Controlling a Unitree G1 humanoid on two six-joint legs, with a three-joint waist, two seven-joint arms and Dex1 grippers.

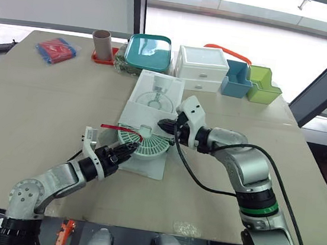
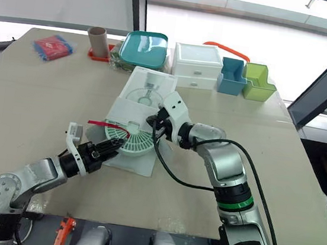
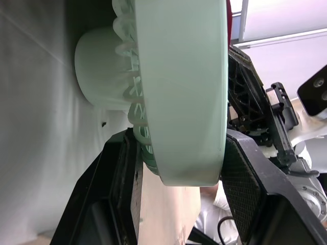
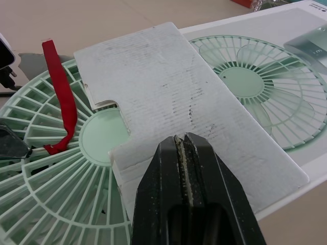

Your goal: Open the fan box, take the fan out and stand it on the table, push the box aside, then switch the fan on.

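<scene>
The box (image 1: pixel 158 92) lies flat near the middle of the tabletop (image 1: pixel 40 107), its open end turned toward the near edge. The right end effector (image 1: pixel 164 125) is pinched tight on the white flap (image 4: pixel 168 97) and holds it above the grille. This is probably meant to leave the mouth clear and to steady the box against a pull.

The fan (image 1: pixel 148 146) lies face up, partly out of that mouth on the near-edge side. The left end effector (image 1: pixel 131 149) clasps the pale green rim (image 3: pixel 179 92), one finger on each face. That edge grip looks suited to drawing the fan out and then tipping it upright. A red strap (image 4: pixel 59 97) lies loose across the grille and could snag on the flap.
</scene>
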